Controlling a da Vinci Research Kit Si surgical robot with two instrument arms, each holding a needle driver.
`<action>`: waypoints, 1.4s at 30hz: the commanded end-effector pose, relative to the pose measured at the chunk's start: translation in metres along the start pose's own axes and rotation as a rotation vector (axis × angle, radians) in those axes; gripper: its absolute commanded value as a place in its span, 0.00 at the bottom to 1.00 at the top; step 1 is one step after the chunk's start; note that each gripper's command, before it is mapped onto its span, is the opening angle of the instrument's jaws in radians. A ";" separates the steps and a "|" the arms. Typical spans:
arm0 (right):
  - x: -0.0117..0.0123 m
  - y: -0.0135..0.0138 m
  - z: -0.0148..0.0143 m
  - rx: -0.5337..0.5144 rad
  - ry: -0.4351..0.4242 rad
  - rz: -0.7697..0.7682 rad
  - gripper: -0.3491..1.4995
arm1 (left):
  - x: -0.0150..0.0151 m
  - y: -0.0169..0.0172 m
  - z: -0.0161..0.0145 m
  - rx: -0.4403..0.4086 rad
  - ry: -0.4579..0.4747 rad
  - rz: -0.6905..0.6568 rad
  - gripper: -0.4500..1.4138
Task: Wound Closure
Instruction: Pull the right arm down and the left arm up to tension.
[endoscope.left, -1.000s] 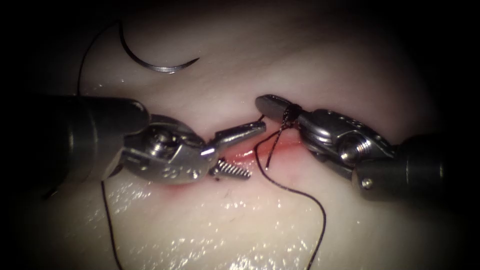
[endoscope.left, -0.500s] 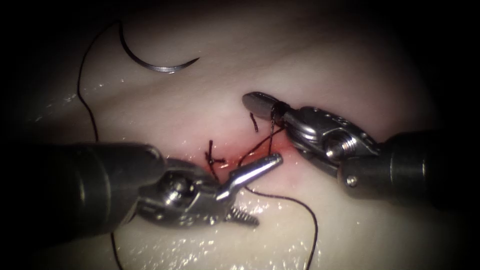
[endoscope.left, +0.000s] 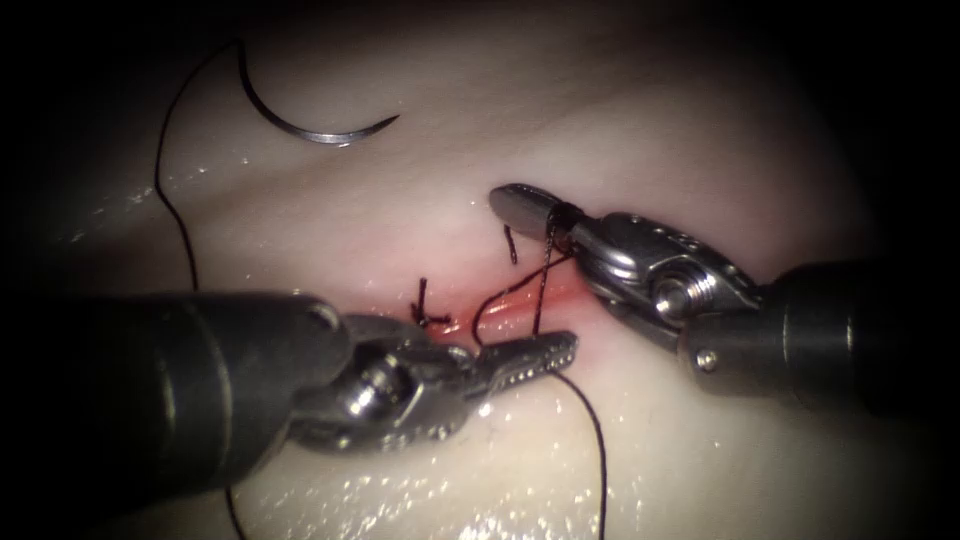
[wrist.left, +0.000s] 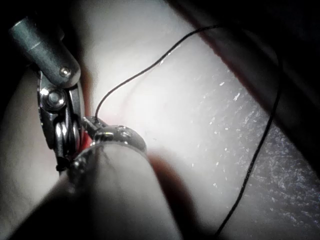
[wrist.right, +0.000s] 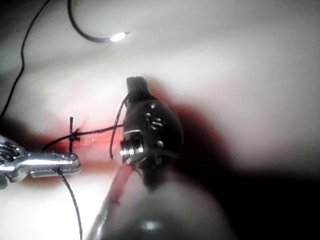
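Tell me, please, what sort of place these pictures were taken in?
Likely a bench set-up for surgical suturing practice: two needle drivers, the left tool shut on the thread and the right tool with thread wound round it, over cut tissue, the needle lying free.

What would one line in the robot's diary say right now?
left tool: shut on thread | right tool: thread looped around, shut | needle: free, lying on tissue
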 end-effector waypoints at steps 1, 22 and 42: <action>-0.0007 -0.0004 0.0006 0.005 -0.002 -0.001 0.00 | -0.0002 0.0002 0.0005 0.000 0.002 -0.022 0.00; -0.0049 -0.0034 -0.0043 0.089 0.047 -0.166 0.00 | -0.0061 -0.0020 -0.0002 -0.116 -0.012 -0.031 0.00; -0.0053 -0.0024 -0.0055 0.098 0.066 -0.238 0.00 | -0.0165 -0.0148 0.0000 -0.152 -0.072 -0.062 0.00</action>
